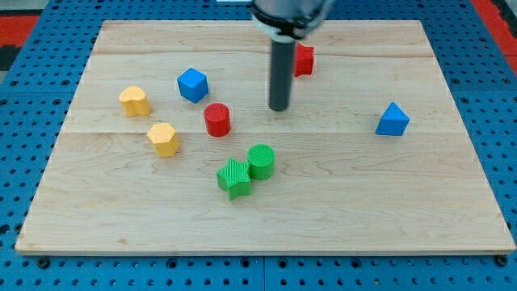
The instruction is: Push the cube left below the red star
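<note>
A blue cube (193, 84) sits on the wooden board toward the upper left. A red star (304, 59) lies near the view's top, partly hidden behind my dark rod. My tip (279, 107) rests on the board just below and left of the red star, well to the right of the blue cube. It touches no block.
A red cylinder (217, 119) stands between the cube and my tip, lower down. A yellow heart-like block (135, 101) and a yellow hexagon (164, 138) lie at left. A green star (234, 178) touches a green cylinder (262, 161). A blue triangular block (393, 120) lies at right.
</note>
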### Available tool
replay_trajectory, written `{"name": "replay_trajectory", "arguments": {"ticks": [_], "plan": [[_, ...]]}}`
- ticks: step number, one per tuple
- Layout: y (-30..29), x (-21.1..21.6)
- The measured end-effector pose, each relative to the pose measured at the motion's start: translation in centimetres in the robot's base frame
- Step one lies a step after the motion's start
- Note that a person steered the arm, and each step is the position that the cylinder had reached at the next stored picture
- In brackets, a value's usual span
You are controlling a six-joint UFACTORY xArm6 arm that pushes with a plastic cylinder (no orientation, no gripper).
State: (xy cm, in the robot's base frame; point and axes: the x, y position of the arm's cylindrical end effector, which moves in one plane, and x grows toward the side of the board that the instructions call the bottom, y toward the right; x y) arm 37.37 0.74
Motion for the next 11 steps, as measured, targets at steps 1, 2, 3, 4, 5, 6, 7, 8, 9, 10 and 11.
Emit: {"name": "replay_trajectory", "arguments": {"ticks": [1,2,3,4,5,6,7,8,9,10,11], "plan": [[-4.9,-4.1],[-9.4,-8.2],[-15.7,-8.5],[-15.7,-4.6],[-12.0,-3.8],[-7.8,-2.8],[-8.1,-0.3],[-10.7,-0.3],[-9.1,1.4],[-4.0,2.1],[-0.1,2.5]]}}
